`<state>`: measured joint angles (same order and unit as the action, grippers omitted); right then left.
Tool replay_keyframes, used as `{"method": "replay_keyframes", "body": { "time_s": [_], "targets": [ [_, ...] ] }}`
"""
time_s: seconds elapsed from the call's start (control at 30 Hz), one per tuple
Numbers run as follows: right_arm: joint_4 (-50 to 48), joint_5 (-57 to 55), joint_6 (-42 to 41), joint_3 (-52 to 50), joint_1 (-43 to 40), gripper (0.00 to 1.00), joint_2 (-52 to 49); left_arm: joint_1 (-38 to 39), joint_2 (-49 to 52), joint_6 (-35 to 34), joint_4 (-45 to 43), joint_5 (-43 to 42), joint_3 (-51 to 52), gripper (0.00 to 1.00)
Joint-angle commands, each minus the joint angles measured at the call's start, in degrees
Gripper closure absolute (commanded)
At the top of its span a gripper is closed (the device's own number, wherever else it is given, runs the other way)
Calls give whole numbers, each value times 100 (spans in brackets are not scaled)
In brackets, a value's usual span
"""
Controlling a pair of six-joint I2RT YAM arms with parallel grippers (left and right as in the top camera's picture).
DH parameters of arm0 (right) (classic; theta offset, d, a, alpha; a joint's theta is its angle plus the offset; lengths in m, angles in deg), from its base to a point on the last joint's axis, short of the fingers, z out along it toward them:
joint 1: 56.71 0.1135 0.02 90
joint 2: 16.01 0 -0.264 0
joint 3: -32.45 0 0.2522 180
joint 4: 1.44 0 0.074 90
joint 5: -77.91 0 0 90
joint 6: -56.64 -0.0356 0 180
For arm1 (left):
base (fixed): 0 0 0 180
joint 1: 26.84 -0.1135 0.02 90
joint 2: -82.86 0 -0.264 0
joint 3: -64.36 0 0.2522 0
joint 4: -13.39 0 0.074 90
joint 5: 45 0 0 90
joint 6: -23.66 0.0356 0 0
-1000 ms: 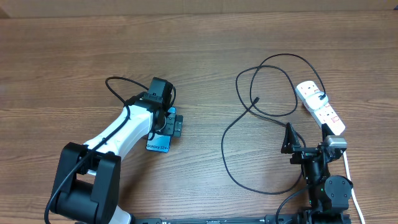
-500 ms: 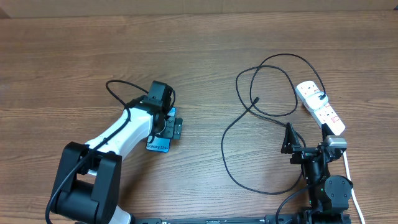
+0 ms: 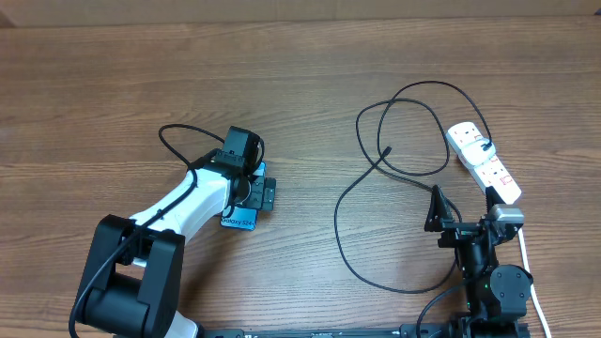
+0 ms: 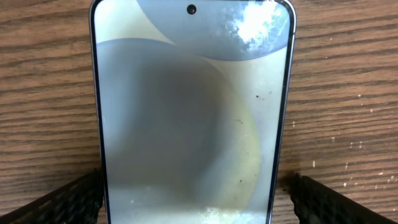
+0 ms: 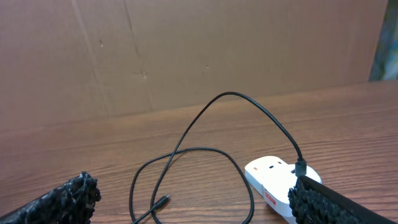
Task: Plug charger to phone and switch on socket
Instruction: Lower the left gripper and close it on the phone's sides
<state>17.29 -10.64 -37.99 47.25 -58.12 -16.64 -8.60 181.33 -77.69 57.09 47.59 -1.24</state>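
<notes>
The phone [image 3: 238,220] lies flat on the table at the left, its "Galaxy" end toward the front. It fills the left wrist view [image 4: 193,93], screen up. My left gripper [image 3: 254,191] is low over it, open, with one finger on each long side [image 4: 193,193]. The charger, a looped black cable [image 3: 349,188], lies at the right with its free connector tip [image 3: 387,150] on the wood [image 5: 166,200]. Its other end is plugged into the white socket strip [image 3: 485,163] [image 5: 273,180]. My right gripper [image 3: 434,208] is open and empty, near the strip [image 5: 199,211].
The strip's white cord [image 3: 531,277] runs toward the front right edge beside the right arm's base. A brown cardboard wall [image 5: 186,50] stands behind the table. Bare wood lies between the phone and the cable loops.
My left gripper has lowered slightly over the phone. The right arm, cable and strip have not moved.
</notes>
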Motion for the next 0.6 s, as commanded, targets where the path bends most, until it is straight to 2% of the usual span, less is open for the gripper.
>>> {"method": "replay_keyframes", "body": {
  "time_s": [0.0, 0.13, 0.43, 0.57],
  "targets": [
    [-28, -33, 20, -61, -15, 0, 46, -31, 87, 109, -17, -203, 151, 0],
    [-28, -33, 20, -61, -15, 0, 46, -31, 87, 107, 9, -205, 155, 0],
    [-28, -33, 20, -61, -15, 0, 46, -31, 87, 107, 28, -221, 160, 17],
    [-28, -33, 20, -61, -15, 0, 46, -31, 87, 107, 70, -254, 160, 20]
  ]
}}
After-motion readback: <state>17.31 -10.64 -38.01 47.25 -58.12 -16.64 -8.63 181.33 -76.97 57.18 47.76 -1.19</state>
